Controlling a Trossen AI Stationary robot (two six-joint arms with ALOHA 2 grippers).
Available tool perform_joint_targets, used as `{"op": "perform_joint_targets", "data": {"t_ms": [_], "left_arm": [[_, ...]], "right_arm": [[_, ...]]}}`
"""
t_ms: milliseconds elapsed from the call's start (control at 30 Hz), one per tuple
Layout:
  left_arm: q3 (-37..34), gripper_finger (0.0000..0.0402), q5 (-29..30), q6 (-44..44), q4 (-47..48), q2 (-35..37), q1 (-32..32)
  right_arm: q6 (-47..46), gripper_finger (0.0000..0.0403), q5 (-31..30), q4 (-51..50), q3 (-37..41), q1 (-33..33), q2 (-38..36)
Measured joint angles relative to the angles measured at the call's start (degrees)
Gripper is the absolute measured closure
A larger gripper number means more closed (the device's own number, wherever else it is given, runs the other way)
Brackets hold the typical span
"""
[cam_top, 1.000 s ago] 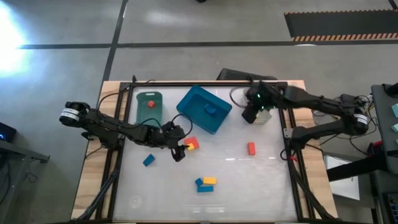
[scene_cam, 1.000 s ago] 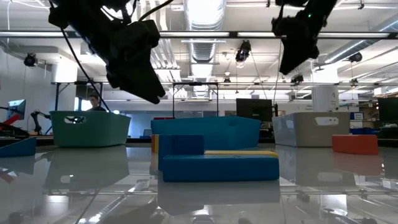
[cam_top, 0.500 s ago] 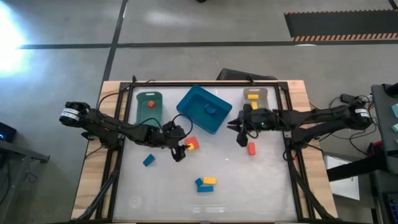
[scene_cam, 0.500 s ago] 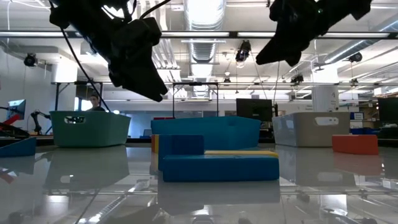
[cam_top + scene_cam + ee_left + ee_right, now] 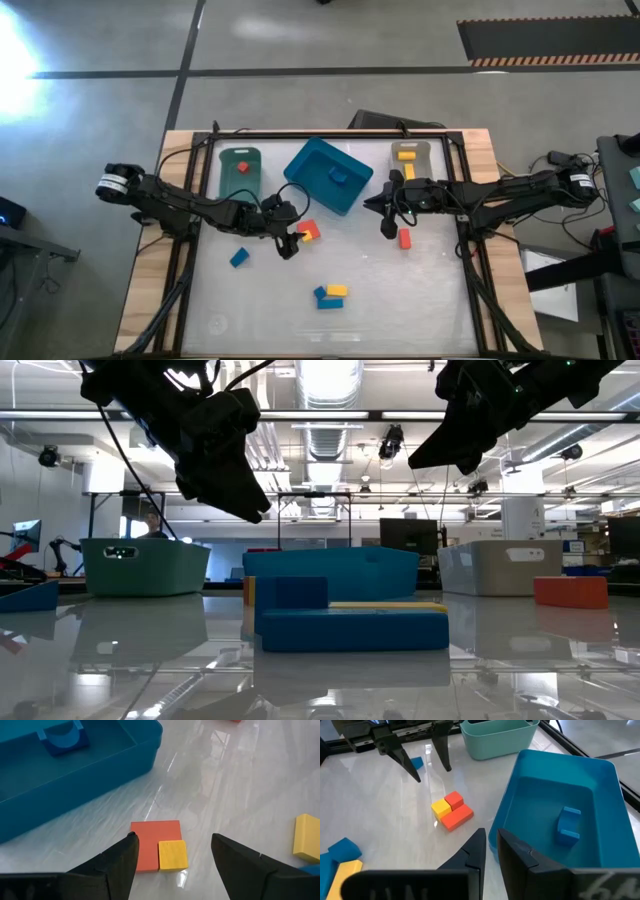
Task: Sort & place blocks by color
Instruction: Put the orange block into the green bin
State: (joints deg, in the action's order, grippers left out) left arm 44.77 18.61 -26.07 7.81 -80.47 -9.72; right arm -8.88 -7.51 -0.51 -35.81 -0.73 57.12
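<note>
Tabletop's blue bin (image 5: pixel 328 175) flanks spread left claw (image 5: pixel 291 240) and empty, pressed-together right claw (image 5: pixel 378 214).

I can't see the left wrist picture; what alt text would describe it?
The left gripper, open, hovers over a red block with a small yellow block beside it on the glossy white table. A blue bin holding one blue block sits beyond; another yellow block shows at the edge.

Bright overhead light, glossy tabletop glare
</note>
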Motion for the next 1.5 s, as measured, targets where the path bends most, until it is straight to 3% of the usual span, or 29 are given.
{"op": "perform_joint_targets", "data": {"t_ms": [967,1100,1300,1500], "left_arm": [[0.02,0.0176,1.59,1.58,-0.90,0.00,0.00],[0.24,0.0231,1.60,6.11,-1.94,-0.02,1.08],[0.11,0.0379,1.66,12.76,-4.42,-0.49,6.15],[0.06,0.0399,0.22,12.85,-4.35,-4.16,7.49]], "right_arm": [[0.57,0.0367,0.00,0.02,-0.02,0.00,0.00],[0.55,0.0367,0.00,0.01,-0.02,0.00,0.00],[0.35,0.0367,0.00,0.02,-0.01,0.00,0.00],[-0.24,0.0367,0.00,-0.02,0.27,0.00,0.00]]}}
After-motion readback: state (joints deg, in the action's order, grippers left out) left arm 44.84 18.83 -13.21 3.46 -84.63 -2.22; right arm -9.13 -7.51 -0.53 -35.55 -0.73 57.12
